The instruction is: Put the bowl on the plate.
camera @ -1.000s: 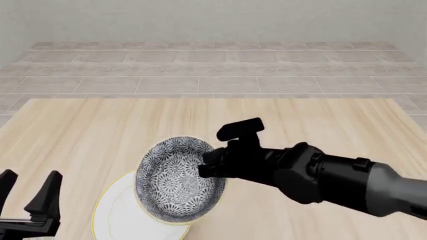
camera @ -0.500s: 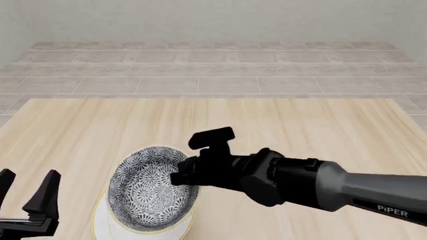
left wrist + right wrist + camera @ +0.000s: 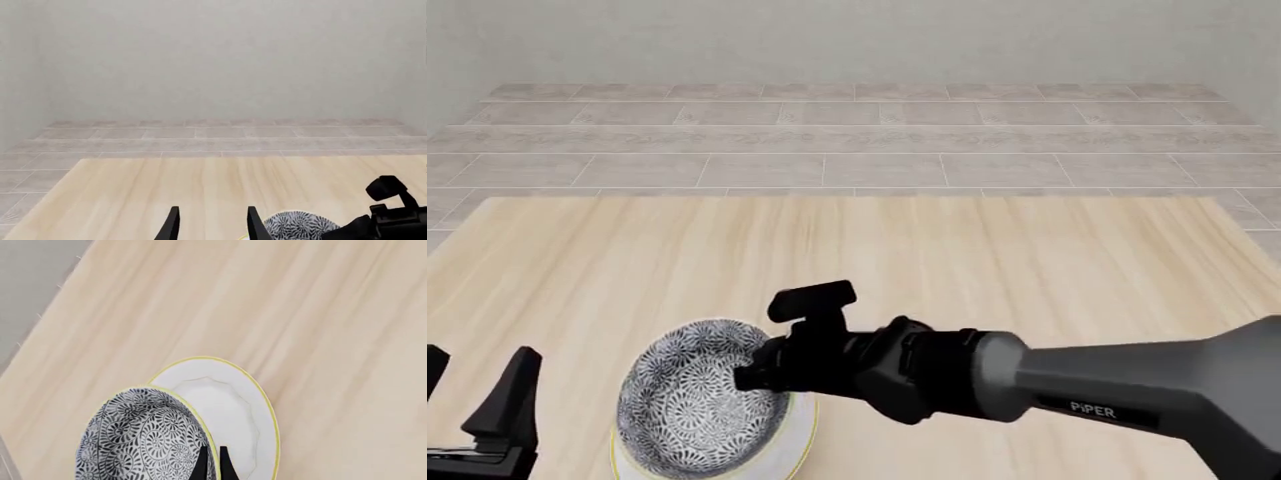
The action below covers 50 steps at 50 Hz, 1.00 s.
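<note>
Left tool (image 3: pixel 474 395) parked near edge, fingers spread, empty. Right tool (image 3: pixel 211 460) pinched on rim of bowl (image 3: pixel 701 408), carried left and nearer over the last second. Now mostly over plate (image 3: pixel 250 410), looks tilted, contact unclear. Next: centre, lower, release. Counter (image 3: pixel 1028 250) beyond bare.

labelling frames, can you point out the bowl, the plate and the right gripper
bowl (image 3: pixel 694 395), front view, patterned inside.
plate (image 3: pixel 233 405), right wrist view, bare white middle.
right gripper (image 3: pixel 211 462), right wrist view, between the fingertips at the bowl's rim.
</note>
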Each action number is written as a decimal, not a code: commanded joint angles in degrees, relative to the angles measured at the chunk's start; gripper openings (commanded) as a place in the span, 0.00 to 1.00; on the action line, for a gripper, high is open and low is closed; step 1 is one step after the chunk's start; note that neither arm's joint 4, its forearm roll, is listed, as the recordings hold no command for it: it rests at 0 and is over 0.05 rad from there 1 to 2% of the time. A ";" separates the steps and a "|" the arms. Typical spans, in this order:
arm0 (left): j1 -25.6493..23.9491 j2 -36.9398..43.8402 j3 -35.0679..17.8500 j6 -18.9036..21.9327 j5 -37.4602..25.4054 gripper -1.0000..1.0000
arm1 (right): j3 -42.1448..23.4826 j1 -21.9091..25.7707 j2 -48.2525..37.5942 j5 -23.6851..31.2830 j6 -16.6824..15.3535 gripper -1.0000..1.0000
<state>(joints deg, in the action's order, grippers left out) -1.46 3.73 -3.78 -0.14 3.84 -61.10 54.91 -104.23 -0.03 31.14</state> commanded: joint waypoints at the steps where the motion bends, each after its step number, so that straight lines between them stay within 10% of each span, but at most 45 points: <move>1: -0.13 -0.84 -0.07 -0.03 -0.82 1.00 | -1.05 0.22 -3.33 -1.54 1.41 0.00; 50: -0.32 -1.75 0.37 0.03 -1.45 1.00 | -4.95 -2.11 -10.22 -0.98 -0.01 0.00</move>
<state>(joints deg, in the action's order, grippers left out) -1.77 2.63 -3.41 -0.09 3.01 -65.61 53.01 -113.66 -1.03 31.07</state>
